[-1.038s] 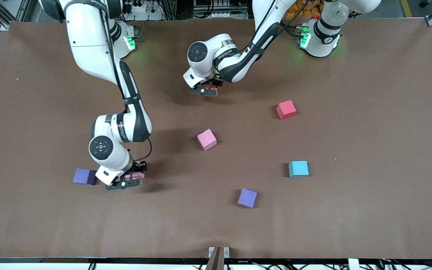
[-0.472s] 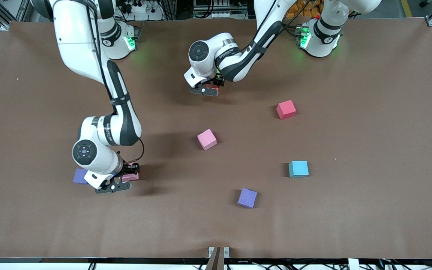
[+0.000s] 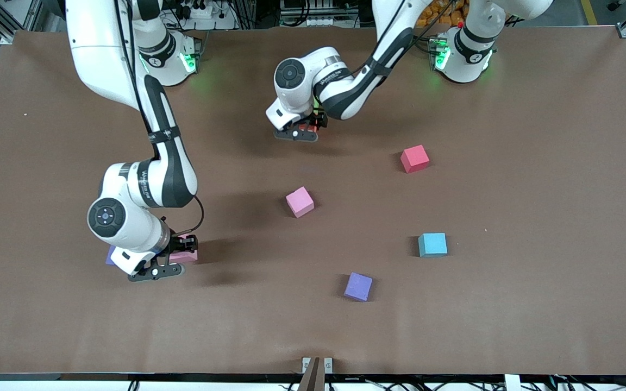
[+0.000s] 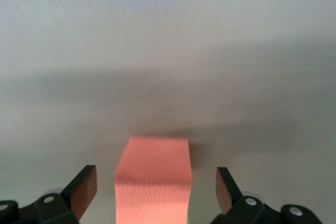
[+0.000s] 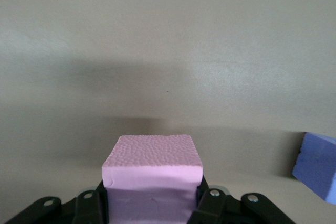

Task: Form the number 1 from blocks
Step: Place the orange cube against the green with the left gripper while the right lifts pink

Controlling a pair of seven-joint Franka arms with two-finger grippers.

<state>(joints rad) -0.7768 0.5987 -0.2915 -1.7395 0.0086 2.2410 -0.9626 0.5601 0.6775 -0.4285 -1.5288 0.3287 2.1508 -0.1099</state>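
My right gripper is shut on a light pink block, held low over the table. A purple block lies beside it, mostly hidden by the wrist in the front view. My left gripper stands open, its fingers apart from either side of an orange block on the table. A second pink block lies mid-table, and another purple block lies nearer the front camera. No green block shows clearly.
A red cube and a cyan cube lie toward the left arm's end of the table. The brown table stretches bare around them.
My right gripper has lifted the pink block, and its wrist now covers most of the purple block. The left gripper has barely shifted.
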